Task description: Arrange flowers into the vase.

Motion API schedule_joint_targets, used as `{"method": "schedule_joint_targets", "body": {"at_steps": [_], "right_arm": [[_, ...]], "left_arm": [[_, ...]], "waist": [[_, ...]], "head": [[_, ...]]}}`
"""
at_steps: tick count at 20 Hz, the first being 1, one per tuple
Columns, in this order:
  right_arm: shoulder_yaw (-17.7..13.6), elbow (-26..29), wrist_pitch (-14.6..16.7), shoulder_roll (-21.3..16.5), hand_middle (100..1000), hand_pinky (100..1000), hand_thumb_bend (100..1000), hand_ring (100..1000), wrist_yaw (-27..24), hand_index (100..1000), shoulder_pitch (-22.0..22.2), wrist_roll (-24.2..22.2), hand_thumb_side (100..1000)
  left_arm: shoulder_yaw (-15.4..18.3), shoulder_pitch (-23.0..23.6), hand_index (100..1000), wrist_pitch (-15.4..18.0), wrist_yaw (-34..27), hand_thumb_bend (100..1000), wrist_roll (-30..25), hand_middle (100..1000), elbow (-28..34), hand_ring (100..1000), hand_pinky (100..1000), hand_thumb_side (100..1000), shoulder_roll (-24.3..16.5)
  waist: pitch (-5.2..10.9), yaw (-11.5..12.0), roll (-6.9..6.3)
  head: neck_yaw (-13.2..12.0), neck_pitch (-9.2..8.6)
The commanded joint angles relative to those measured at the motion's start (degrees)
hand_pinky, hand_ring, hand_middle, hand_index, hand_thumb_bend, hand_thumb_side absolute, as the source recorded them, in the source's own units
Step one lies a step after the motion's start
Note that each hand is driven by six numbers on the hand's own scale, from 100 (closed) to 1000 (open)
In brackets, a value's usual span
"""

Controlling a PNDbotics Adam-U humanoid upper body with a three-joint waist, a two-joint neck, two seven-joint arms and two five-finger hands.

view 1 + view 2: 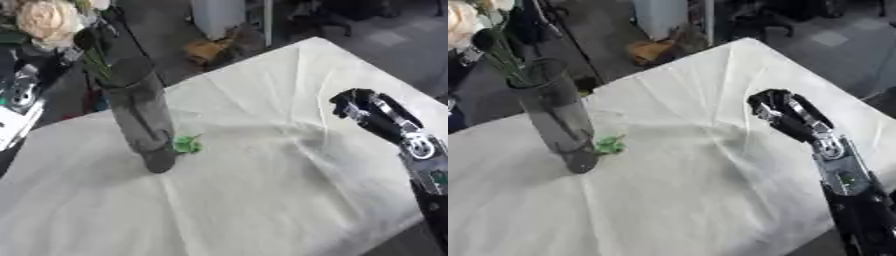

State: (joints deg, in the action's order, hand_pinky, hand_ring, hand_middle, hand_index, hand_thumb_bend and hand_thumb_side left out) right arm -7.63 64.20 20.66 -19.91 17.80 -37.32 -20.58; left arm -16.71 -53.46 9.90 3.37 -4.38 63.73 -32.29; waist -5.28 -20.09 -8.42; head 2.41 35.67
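You will find no text you can read in either view; the glass vase (140, 120) carries no label, and the white tablecloth (262, 190) bears no print. The right hand (785, 116) shows silver patches, but you cannot make out any letters or numbers there.

Right arm up over the table, hand empty.

The right arm comes in from the lower right corner, black forearm with a silver wrist joint, angled up and inward above the white tablecloth (262, 200). The right hand (779, 111) hangs over the cloth's right half, fingers curled downward and closed on nothing, clear of the cloth's surface. Both arms show; the left hand appears partly at the left edge of the left eye view.
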Motion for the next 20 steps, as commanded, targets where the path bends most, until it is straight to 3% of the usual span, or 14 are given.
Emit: {"method": "schedule_joint_targets", "body": {"at_steps": [1,9,20], "right_arm": [[-0.3,0.7,0.0,-0.8,527,630,304,636,-0.5,718,-1.1,0.0,794],[-0.3,0.6,0.0,-0.9,527,629,300,636,-0.5,718,-1.1,0.1,796],[-0.3,0.4,0.1,-0.9,527,629,296,636,-0.5,718,-1.2,0.2,798]], "left_arm": [[0.7,-1.3,586,0.0,1.2,950,-0.5,543,0.4,631,553,1000,-1.4],[0.9,-1.1,684,0.9,4.7,959,-0.2,732,0.8,774,716,1000,-1.6],[1.8,-1.0,792,2.7,12.8,988,-2.2,808,0.5,834,811,1000,-1.9]], "waist": [[0.86,0.0,0.44],[0.69,0.0,0.51],[0.54,0.2,0.76]], "head": [[-0.1,-0.29],[-0.2,-0.29],[-0.3,-0.33]]}}
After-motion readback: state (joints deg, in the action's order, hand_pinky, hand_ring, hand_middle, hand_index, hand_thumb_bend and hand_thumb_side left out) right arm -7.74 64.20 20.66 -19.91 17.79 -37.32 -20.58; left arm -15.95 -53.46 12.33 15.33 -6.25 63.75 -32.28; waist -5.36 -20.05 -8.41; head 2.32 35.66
